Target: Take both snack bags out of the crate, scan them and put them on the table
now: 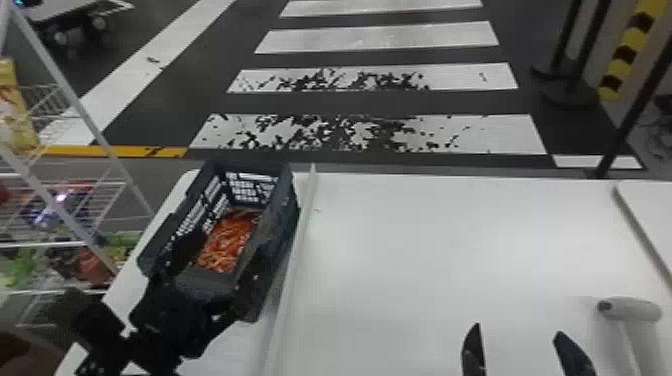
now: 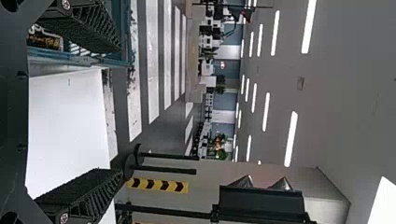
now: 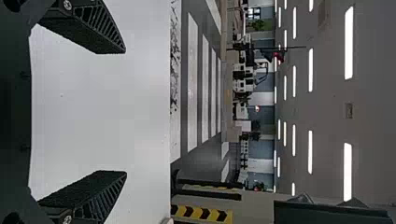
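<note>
A dark crate (image 1: 282, 225) stands at the table's left side, with an orange-red snack bag (image 1: 227, 242) lying in it; whether a second bag lies beneath cannot be told. At the crate's near end is my left gripper (image 1: 217, 260), open, one finger over the inside and the other by the right wall. In the left wrist view the gripper (image 2: 121, 110) has wide-apart fingers, with the crate's rim (image 2: 79, 59) and a dark printed packet (image 2: 45, 41) beside one of them. My right gripper (image 1: 520, 345) is open above the table's near right, and its view shows the gripper (image 3: 125, 112) holding nothing.
A pale handheld scanner (image 1: 632, 310) is on the table's right, beside my right gripper. A raised strip (image 1: 295, 260) runs along the crate's right side. The white table (image 1: 425, 240) extends right of it. A wire rack (image 1: 75, 185) with packets stands at the far left.
</note>
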You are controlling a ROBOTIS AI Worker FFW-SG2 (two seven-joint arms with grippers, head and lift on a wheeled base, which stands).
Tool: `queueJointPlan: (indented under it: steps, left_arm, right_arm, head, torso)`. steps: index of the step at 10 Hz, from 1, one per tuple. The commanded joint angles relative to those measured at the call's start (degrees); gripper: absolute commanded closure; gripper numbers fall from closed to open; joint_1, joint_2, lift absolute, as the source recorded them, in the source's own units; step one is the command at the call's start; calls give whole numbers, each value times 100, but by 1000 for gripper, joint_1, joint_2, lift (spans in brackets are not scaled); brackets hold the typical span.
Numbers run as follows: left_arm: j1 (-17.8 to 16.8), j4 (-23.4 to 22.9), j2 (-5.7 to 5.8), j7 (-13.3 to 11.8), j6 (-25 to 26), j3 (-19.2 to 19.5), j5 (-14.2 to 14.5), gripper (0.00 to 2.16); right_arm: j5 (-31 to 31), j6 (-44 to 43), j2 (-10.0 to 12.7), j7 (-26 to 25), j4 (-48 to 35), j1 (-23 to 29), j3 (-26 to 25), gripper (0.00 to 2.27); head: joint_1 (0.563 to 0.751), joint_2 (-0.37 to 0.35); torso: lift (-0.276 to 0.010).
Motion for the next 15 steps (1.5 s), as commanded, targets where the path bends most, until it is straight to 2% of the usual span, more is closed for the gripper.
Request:
queueJointPlan:
  steps: [1, 2, 3, 4, 5, 6, 7, 8, 10, 11, 12, 13, 15]
  left_arm:
    - [-127, -133, 4, -2, 315, 368, 124, 76]
    - [-268, -133, 39, -63, 438, 650, 256, 76]
    - [-549, -115, 144, -107, 860, 861, 362, 76]
    - [-830, -80, 285, -125, 1299, 1116, 493, 76]
    - [-1200, -27, 452, -265, 1862, 1265, 529, 73]
    - [-1648, 113, 557, -336, 2530, 1283, 537, 66]
    - [-1982, 298, 716, -336, 2741, 1283, 581, 66]
    - [-2333, 491, 821, -344, 3321, 1274, 608, 63]
    - [-2993, 1027, 935, -388, 3971, 1177, 634, 97]
    - [-3379, 1291, 962, -476, 4622, 1054, 564, 93]
    - [-3731, 1581, 979, -555, 5008, 905, 449, 90]
    - [-4047, 1862, 1014, -608, 5096, 694, 274, 90]
    - [-4671, 2478, 1014, -801, 5624, 316, -87, 90]
  right_arm:
    - [-4, -7, -1, 0, 12, 29, 16, 63]
    - [-4, -7, -1, 0, 21, 55, 34, 63]
    - [-4, -7, -1, 0, 38, 73, 52, 63]
    - [-4, -7, -1, 0, 73, 73, 87, 60]
    - [-4, -7, 8, 0, 126, 73, 96, 60]
    - [5, -7, 8, 0, 144, 73, 96, 60]
    - [5, -25, 8, 0, 152, 90, 104, 60]
    - [5, -25, 17, 0, 188, 90, 96, 60]
    - [5, 10, 17, 0, 214, 73, 87, 60]
    - [5, 80, 17, 0, 223, 38, 78, 60]
    - [5, 98, 17, 0, 231, 20, 69, 63]
    - [5, 151, 17, 0, 231, 20, 34, 63]
    - [-4, 186, 17, 9, 231, 20, -36, 66]
  head:
    - [695, 187]
    - [695, 214]
    - [695, 230]
    - [695, 259]
    - [695, 287]
    - [695, 307]
    - [695, 313]
    - [695, 321]
    - [695, 335]
    - [695, 340]
    - [695, 339]
    - [695, 334]
    - [695, 310]
  torso:
    - [-92]
    - [-92]
    - [-92]
    - [-92]
    - [-92]
    - [-92]
    - [-92]
    - [-92]
    - [-92]
    - [-92]
    - [-92]
    - [-92]
    - [-92]
